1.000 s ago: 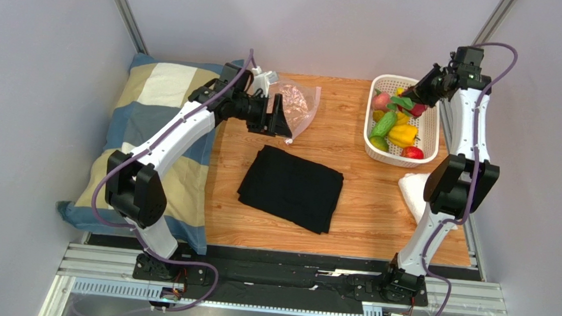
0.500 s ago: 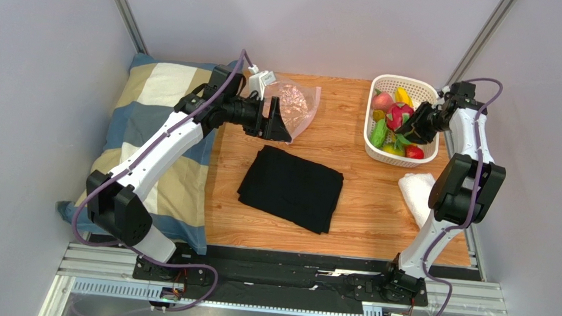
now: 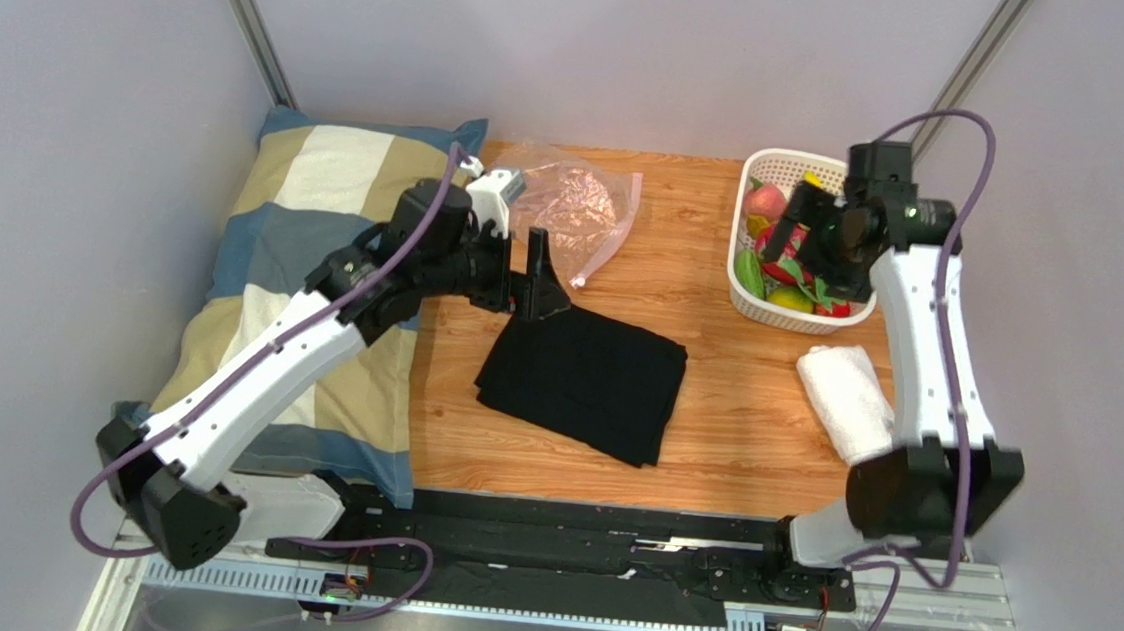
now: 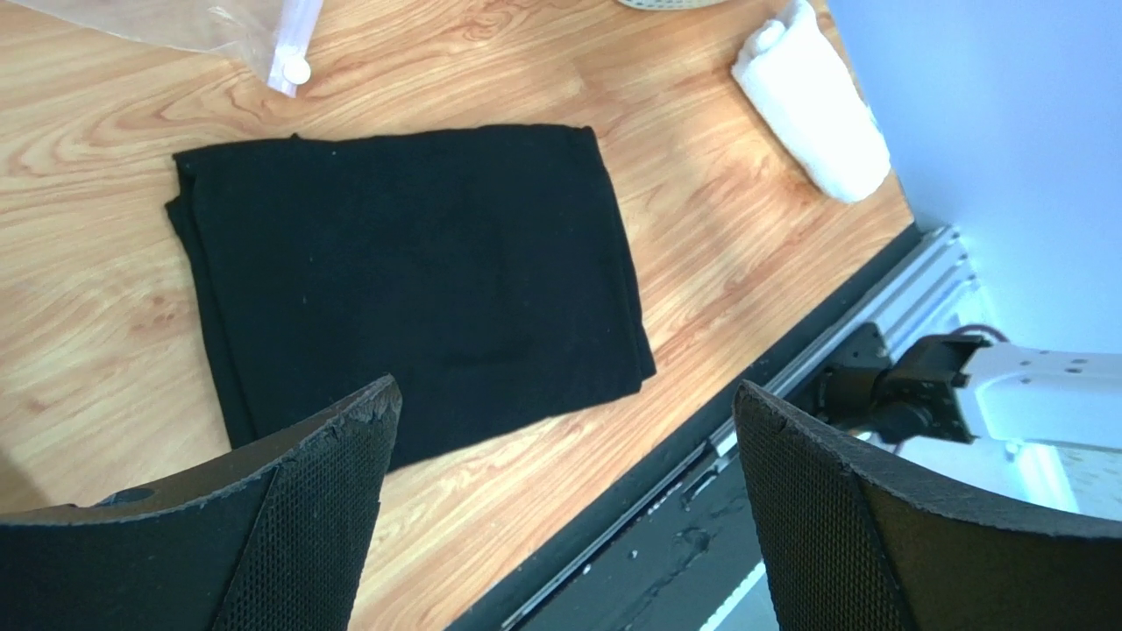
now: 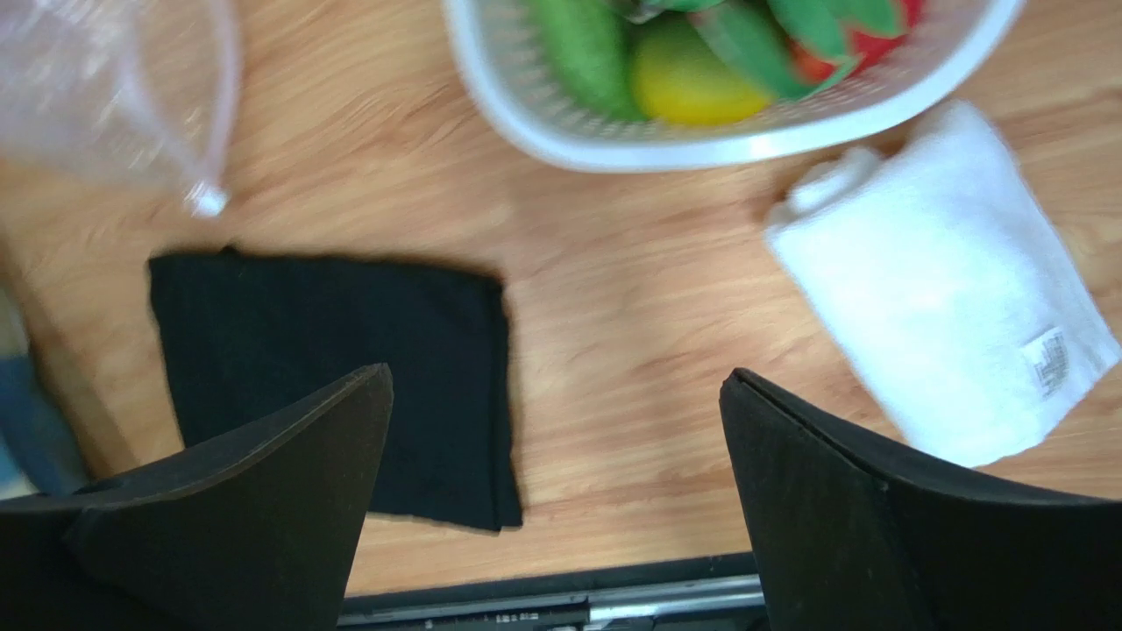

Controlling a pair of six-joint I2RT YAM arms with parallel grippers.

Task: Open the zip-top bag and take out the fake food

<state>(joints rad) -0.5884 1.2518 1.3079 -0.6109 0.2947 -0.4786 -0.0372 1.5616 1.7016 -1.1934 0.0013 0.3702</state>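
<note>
Well, the zip-top bag (image 3: pixel 570 204) lies flat on the table at about 12 o'clock. It is clear and crinkled with a pinkish sheen in the middle. Its zip strip runs down the right edge and ends in a small white slider (image 4: pixel 296 69) at the near corner. Whether its mouth is open, I cannot tell.

At 2 o'clock sits a white perforated basket (image 3: pixel 764 314), and the fake food (image 3: pixel 784 258) is heaped inside it: a green piece, a yellow fruit, red bits and a pinkish round one.

Pale grey walls close the bay on three sides. A blue, cream and tan checked pillow (image 3: pixel 296 235) covers the 9 o'clock side, beside the wood-grain table (image 3: pixel 695 432). A folded black cloth (image 3: pixel 583 373) lies near the centre, and a rolled white towel (image 3: pixel 845 401) lies at 4 o'clock, just near the basket.

The left gripper (image 4: pixel 564 395) hangs over the cloth's far edge, jaws spread wide and holding nothing. The right gripper (image 5: pixel 556 379) hovers above the basket, likewise gaping and empty.
</note>
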